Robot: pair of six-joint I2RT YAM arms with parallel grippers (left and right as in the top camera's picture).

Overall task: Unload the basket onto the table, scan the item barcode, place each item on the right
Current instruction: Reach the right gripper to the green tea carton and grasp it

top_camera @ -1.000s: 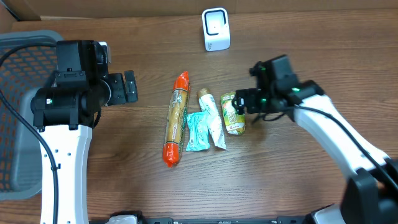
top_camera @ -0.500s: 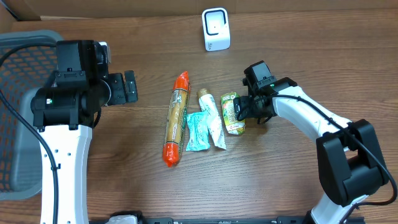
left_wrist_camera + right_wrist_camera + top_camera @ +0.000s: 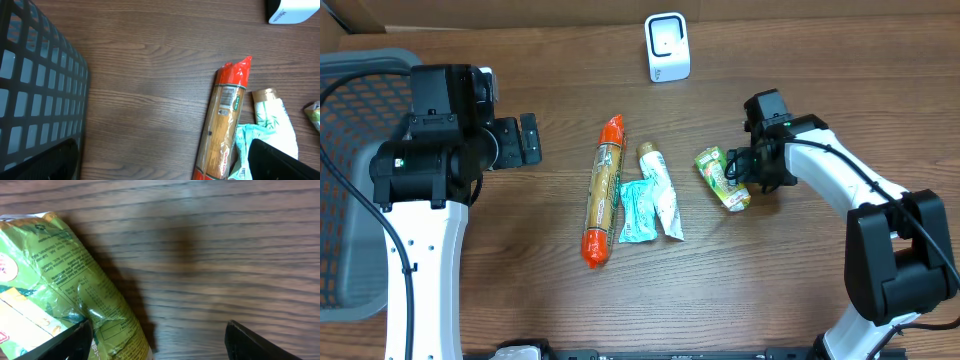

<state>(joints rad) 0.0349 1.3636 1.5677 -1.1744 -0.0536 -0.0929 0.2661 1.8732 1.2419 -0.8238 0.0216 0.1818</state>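
Green packet (image 3: 722,178): overhead, lies slanted on the brown wood table (image 3: 800,290), right of centre, its right end at the right gripper (image 3: 748,180). White scanner (image 3: 667,47) at the far edge, cardboard wall (image 3: 520,12) behind it. Grey basket (image 3: 345,200) far left. Left gripper (image 3: 530,140) spread, empty.
Left wrist: wood grain, basket mesh, orange-capped tube (image 3: 225,120).
Right wrist: jaws wide, unclenched, bare wood between them; packet at left against one finger (image 3: 60,347).

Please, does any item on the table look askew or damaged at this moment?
Yes. The green pouch lies slanted and apart from the long orange-capped pack, the teal sachet and the tube, which lie side by side. In the right wrist view its foil looks crumpled.
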